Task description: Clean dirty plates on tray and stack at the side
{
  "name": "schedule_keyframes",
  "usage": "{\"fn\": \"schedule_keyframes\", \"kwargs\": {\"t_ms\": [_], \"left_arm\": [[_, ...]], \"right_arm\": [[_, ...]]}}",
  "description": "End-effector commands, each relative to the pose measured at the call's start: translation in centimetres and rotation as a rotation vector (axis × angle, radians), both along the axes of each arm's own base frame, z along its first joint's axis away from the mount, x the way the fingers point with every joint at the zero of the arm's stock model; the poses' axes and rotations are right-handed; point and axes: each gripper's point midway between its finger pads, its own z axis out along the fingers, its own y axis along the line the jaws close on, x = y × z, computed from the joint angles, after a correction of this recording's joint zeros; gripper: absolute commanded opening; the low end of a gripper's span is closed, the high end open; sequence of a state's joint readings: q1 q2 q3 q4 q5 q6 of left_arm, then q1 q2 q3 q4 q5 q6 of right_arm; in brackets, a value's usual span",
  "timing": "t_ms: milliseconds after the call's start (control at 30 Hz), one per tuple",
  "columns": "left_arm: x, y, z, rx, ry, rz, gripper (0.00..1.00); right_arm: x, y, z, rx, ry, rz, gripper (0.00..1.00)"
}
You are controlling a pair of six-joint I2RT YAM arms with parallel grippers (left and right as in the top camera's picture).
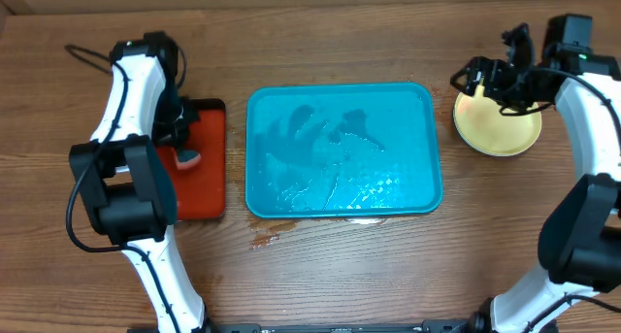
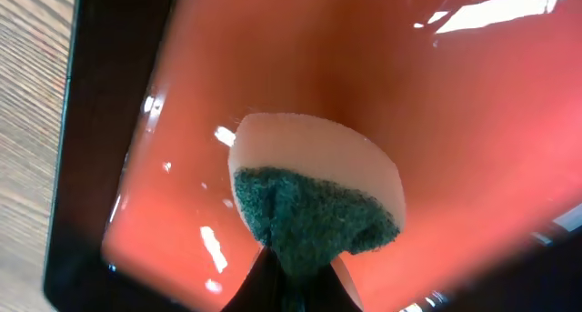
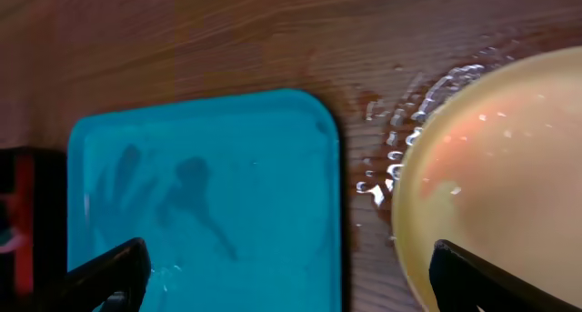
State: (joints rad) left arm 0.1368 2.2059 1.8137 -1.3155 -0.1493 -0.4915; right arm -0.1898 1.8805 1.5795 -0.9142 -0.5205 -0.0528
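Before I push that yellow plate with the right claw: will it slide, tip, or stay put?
Likely slippery: water glistens on the table beside the yellow plate, and its face looks wet, so a push may send it skating. Probably stiff and light; it reads as thin, shallow plastic. Tipping seems unlikely, since it sits low under the open right claw.

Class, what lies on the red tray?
A sponge, white with a green scrub side, pinched by the left gripper. The arm hides part of the red tray from overhead.
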Motion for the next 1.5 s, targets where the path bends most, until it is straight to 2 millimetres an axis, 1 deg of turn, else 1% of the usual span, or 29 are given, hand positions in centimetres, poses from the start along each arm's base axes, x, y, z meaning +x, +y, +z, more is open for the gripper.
{"fn": "schedule_keyframes", "kwargs": {"t_ms": [0,33,67,100,133,167,200,233,300,367,433,500,533,567,600,667,733,800,900,1000,1133,1200,1267,1333,1400,1467], "left_arm": [[-0.4,0.0,-1.1,-0.048,-0.002,0.035,0.05],[-0.4,-0.1,-1.3,-0.049,-0.005,0.034,0.07],[-0.3,0.0,-1.5,-0.048,-0.01,0.034,0.1],[-0.2,-0.1,-1.5,-0.047,-0.016,0.034,0.2],[0.0,-0.1,-1.6,-0.046,-0.021,0.032,0.39],[0.1,-0.1,-1.6,-0.046,-0.027,0.032,0.62],[0.3,0.0,-1.6,-0.045,-0.034,0.031,0.89],[0.4,0.0,-1.6,-0.045,-0.041,0.032,1.0],[0.8,-0.1,-1.5,-0.052,-0.054,0.032,1.0],[1.2,-0.2,-1.1,-0.063,-0.068,0.033,1.0],[1.7,-0.4,-0.1,-0.078,-0.087,0.034,1.0],[2.5,-0.5,1.6,-0.087,-0.117,0.033,1.0],[2.9,-0.5,2.5,-0.092,-0.133,0.029,1.0],[4.0,-0.9,4.6,-0.118,-0.178,-0.002,1.0],[4.3,-1.1,5.6,-0.13,-0.197,-0.015,1.0],[5.2,-1.7,8.4,-0.167,-0.254,-0.049,1.0],[5.6,-2.4,11.2,-0.197,-0.308,-0.079,1.0],[5.2,-2.9,13.8,-0.205,-0.345,-0.103,1.0],[3.4,-3.5,17.0,-0.194,-0.369,-0.139,1.0],[0.1,-3.9,19.3,-0.178,-0.338,-0.146,1.0],[-2.8,-4.8,22.5,-0.168,-0.398,-0.197,1.0],[-4.5,-5.0,23.7,-0.163,-0.421,-0.2,1.0],[-6.5,-5.2,24.3,-0.153,-0.437,-0.2,1.0],[-8.2,-5.2,24.3,-0.139,-0.456,-0.194,1.0],[-9.9,-5.3,23.7,-0.125,-0.482,-0.185,1.0],[-11.5,-5.4,22.4,-0.117,-0.521,-0.189,1.0]], "right_arm": [[0.0,1.9,2.8,-0.007,-0.083,0.052,1.0],[0.0,2.5,3.2,-0.015,-0.104,0.076,1.0],[0.0,3.0,3.7,-0.022,-0.124,0.095,1.0],[0.1,3.5,4.1,-0.031,-0.139,0.104,1.0],[0.1,3.9,4.5,-0.034,-0.152,0.113,1.0],[0.0,4.2,4.9,-0.04,-0.164,0.12,1.0],[0.0,4.7,5.4,-0.041,-0.179,0.13,1.0],[-0.1,5.1,5.9,-0.042,-0.194,0.139,1.0],[-0.2,5.9,6.8,-0.046,-0.223,0.157,1.0],[-0.7,6.9,8.0,-0.07,-0.272,0.216,1.0],[-1.3,8.2,9.3,-0.089,-0.32,0.269,1.0],[-1.9,9.3,10.7,-0.108,-0.366,0.305,1.0],[-2.1,9.5,11.2,-0.121,-0.381,0.307,1.0],[-2.6,9.9,12.2,-0.151,-0.408,0.308,1.0],[-2.7,9.9,12.5,-0.165,-0.415,0.305,1.0],[-3.3,10.0,13.2,-0.196,-0.428,0.297,1.0],[-4.2,10.0,13.8,-0.208,-0.426,0.296,1.0],[-5.4,10.0,14.1,-0.201,-0.407,0.298,1.0],[-7.5,10.0,13.7,-0.185,-0.34,0.31,1.0],[-9.5,9.7,13.2,-0.184,-0.277,0.315,1.0],[-10.9,9.6,14.2,-0.184,-0.286,0.314,1.0],[-11.4,9.6,14.7,-0.185,-0.297,0.313,1.0],[-12.1,9.5,14.9,-0.185,-0.294,0.313,1.0],[-12.7,9.4,14.7,-0.186,-0.277,0.318,1.0],[-13.1,9.4,14.0,-0.184,-0.255,0.32,1.0],[-13.3,9.4,12.4,-0.182,-0.233,0.322,1.0]]}}
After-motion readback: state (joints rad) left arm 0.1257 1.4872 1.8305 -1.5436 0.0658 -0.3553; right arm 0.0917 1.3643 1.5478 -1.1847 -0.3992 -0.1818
